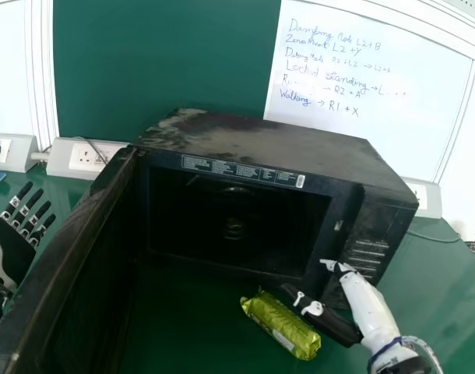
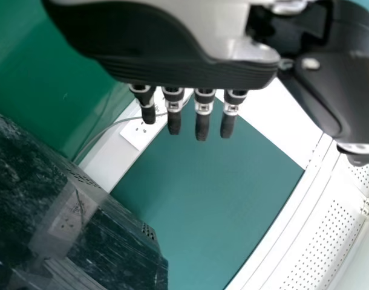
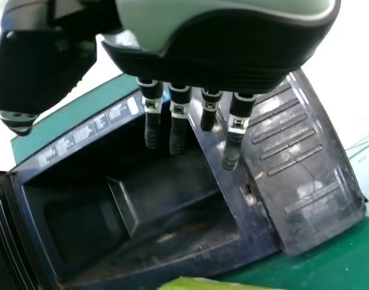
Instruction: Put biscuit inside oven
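The biscuit (image 1: 282, 326) lies on the green table (image 1: 448, 292) before the oven (image 1: 284, 148), whose door (image 1: 82, 249) stands open. The right hand (image 1: 366, 304), fingers extended and gripping nothing, is just beside the biscuit; the left hand (image 1: 16, 243) is open, left of the door

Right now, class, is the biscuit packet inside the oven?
No, the biscuit packet lies outside on the green table, in front of the open oven.

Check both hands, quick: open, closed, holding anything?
Left hand: open, fingers straight, holding nothing.
Right hand: open, fingers extended, holding nothing.
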`<state>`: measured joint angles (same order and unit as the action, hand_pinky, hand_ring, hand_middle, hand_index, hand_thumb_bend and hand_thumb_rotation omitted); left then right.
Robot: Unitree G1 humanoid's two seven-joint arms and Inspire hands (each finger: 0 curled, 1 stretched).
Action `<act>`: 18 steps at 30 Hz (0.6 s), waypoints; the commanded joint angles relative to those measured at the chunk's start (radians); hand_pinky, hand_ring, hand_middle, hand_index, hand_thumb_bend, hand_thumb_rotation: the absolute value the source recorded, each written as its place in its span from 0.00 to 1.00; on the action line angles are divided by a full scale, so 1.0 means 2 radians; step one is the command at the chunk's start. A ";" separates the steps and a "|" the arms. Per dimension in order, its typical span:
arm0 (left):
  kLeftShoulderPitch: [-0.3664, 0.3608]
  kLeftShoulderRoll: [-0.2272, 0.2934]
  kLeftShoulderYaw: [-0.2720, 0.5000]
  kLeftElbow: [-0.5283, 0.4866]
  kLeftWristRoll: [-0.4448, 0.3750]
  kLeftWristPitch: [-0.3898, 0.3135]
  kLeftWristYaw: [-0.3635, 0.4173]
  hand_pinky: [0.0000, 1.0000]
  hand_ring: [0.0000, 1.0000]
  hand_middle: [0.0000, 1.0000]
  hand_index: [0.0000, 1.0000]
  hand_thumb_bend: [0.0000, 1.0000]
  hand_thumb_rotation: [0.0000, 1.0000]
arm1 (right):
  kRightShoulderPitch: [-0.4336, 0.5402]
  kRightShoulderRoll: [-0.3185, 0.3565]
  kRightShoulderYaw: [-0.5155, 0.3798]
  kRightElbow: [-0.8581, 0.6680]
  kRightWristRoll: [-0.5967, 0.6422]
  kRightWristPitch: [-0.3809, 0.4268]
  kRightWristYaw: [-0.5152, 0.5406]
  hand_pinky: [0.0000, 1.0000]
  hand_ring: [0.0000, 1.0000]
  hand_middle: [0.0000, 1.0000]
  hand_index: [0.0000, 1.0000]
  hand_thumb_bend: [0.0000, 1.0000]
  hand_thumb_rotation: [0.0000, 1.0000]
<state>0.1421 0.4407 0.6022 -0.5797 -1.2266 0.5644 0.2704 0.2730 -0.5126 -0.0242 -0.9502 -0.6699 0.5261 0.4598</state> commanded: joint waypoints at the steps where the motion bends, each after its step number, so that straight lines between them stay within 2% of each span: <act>1: -0.003 0.003 0.001 -0.002 -0.003 -0.002 -0.001 1.00 1.00 1.00 0.99 0.39 0.20 | -0.015 -0.008 0.006 -0.011 -0.010 0.012 0.024 0.75 0.88 0.88 0.89 1.00 0.38; 5: -0.002 0.004 0.000 -0.005 -0.005 -0.002 0.001 1.00 1.00 1.00 0.99 0.39 0.20 | -0.034 -0.042 0.007 -0.024 -0.028 0.034 0.098 0.77 0.89 0.89 0.91 1.00 0.38; 9: -0.002 0.004 -0.001 -0.008 -0.005 -0.002 0.006 1.00 1.00 1.00 0.99 0.37 0.20 | -0.063 -0.070 0.005 -0.031 -0.022 0.056 0.165 0.81 0.89 0.90 0.90 1.00 0.32; 14: -0.001 0.006 0.000 -0.008 -0.004 -0.003 0.001 1.00 1.00 1.00 0.97 0.34 0.22 | -0.087 -0.088 0.011 -0.029 -0.028 0.062 0.204 0.89 0.90 0.89 0.91 1.00 0.30; 18: 0.000 0.006 0.002 -0.008 -0.007 -0.002 0.004 1.00 1.00 1.00 0.96 0.35 0.22 | -0.101 -0.097 0.022 -0.025 -0.035 0.066 0.222 0.90 0.90 0.89 0.90 1.00 0.27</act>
<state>0.1424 0.4409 0.6022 -0.5862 -1.2375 0.5643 0.2770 0.0955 -0.6876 0.0067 -1.0043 -0.7254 0.6512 0.8848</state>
